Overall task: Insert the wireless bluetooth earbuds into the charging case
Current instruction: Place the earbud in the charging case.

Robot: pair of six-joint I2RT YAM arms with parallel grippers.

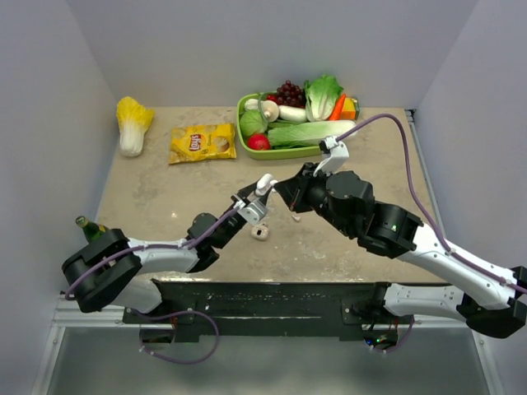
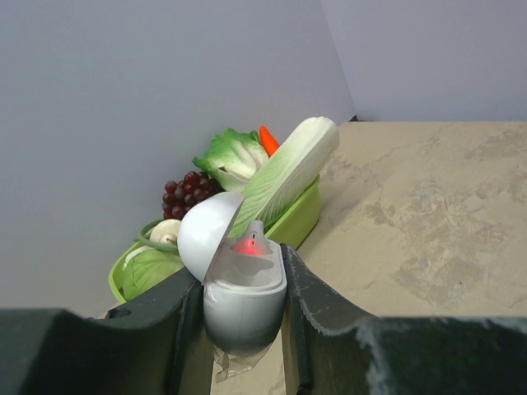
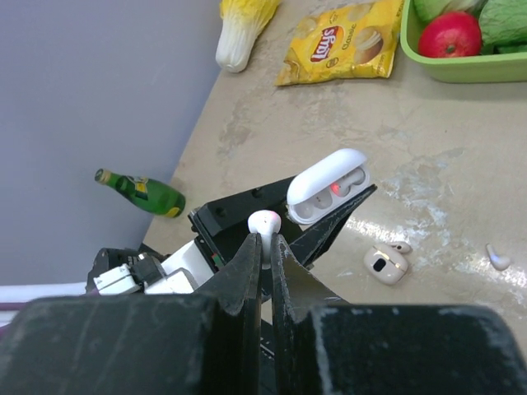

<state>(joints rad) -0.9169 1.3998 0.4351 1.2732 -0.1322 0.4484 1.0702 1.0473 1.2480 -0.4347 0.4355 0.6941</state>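
Note:
My left gripper (image 2: 244, 284) is shut on the white charging case (image 2: 244, 300), holding it upright above the table with its lid (image 2: 207, 234) swung open. One earbud (image 2: 251, 240) sits inside and glows red. In the right wrist view the same case (image 3: 328, 186) shows its open wells. My right gripper (image 3: 265, 243) is shut on a white earbud (image 3: 265, 222), just right of and above the case, apart from it. From above, the case (image 1: 263, 184) is right beside the right gripper (image 1: 282, 189). Another white earbud (image 3: 496, 257) lies loose on the table.
A small beige case (image 3: 384, 266) with a tiny bud (image 3: 401, 246) beside it lies on the table under the grippers. A green tray (image 1: 244, 125) of vegetables stands at the back. A chips bag (image 1: 202, 142), a cabbage (image 1: 132, 123) and a green bottle (image 1: 89, 227) lie to the left.

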